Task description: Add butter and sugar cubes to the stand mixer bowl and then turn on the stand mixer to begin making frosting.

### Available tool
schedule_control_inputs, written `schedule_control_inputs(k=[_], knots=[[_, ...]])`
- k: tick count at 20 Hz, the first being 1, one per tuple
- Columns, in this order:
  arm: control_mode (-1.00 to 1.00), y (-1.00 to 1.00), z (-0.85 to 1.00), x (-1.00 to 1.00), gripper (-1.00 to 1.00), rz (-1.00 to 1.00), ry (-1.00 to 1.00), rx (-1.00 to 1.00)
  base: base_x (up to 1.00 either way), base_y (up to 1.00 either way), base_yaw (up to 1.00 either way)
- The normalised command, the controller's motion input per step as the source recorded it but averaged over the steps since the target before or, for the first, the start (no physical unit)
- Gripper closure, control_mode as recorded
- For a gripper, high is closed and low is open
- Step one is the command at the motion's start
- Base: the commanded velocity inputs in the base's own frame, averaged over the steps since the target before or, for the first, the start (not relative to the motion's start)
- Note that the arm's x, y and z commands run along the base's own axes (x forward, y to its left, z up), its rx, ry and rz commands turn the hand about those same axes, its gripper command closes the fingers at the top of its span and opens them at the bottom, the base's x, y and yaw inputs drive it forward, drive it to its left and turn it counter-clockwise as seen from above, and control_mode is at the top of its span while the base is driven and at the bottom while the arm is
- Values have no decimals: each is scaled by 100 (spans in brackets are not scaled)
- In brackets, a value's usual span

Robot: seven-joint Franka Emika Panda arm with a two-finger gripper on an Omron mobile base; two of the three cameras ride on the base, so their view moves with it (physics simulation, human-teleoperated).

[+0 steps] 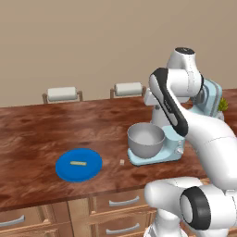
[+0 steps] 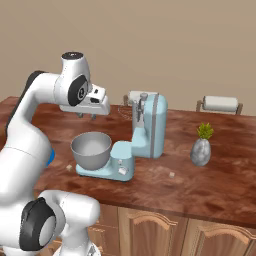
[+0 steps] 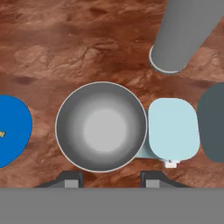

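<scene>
The grey metal stand mixer bowl (image 1: pixel 146 139) (image 2: pixel 91 149) (image 3: pixel 101 127) sits empty on the base of the light-blue stand mixer (image 1: pixel 209 99) (image 2: pixel 148 127) (image 3: pixel 173 134). My gripper (image 2: pixel 86 116) (image 3: pixel 110 180) hangs straight above the bowl, open, with nothing between its fingers. The butter (image 1: pixel 78 163) (image 3: pixel 1 134), a thin yellow stick, lies on a blue plate (image 1: pixel 88 170) (image 3: pixel 13 131) left of the mixer. A tiny white sugar cube (image 1: pixel 122 162) (image 2: pixel 69 168) rests on the counter between plate and mixer base.
A small plant in a grey vase (image 2: pixel 201 150) stands right of the mixer, and another tiny pale cube (image 2: pixel 172 174) lies near it. A tall grey cylinder (image 3: pixel 183 35) rises beyond the bowl. Chair backs (image 1: pixel 61 94) (image 1: pixel 128 89) line the far side of the wooden counter (image 1: pixel 28 139).
</scene>
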Motion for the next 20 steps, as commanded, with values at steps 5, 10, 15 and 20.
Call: schedule_control_inputs(k=[5, 10, 15, 20], knots=[[-100, 0, 0, -13, -100, -1, -1, 0, 0, 0, 0], [-100, -24, 1, -41, -100, -5, -7, 1, 0, 0, 0], [-100, -49, 0, -48, -100, 0, -4, 10, 0, 0, 0], [-100, -62, 0, -43, -100, 0, -3, 15, 0, 0, 0]])
